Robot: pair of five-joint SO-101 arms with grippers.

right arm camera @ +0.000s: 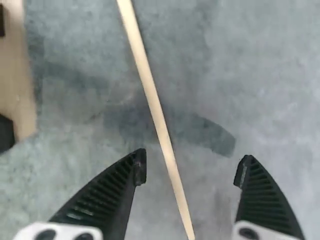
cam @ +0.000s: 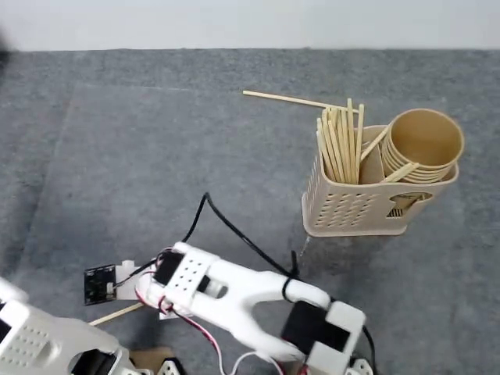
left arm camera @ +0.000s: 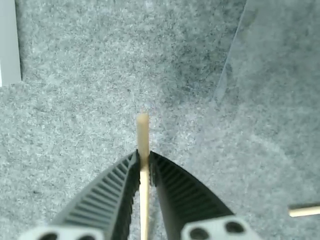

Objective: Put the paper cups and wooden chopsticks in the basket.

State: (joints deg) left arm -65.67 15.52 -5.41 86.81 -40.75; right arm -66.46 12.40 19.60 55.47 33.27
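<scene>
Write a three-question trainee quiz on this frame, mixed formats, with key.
1. True or false: the right jaws are shut on the loose wooden chopstick.
2. Where are the paper cups? A: stacked in the basket. B: scattered on the table. C: held by an arm.
3. Fill in: the left jaws are shut on a ___.

Key:
1. False. They stand open, one on either side of it.
2. A.
3. wooden chopstick.
</scene>
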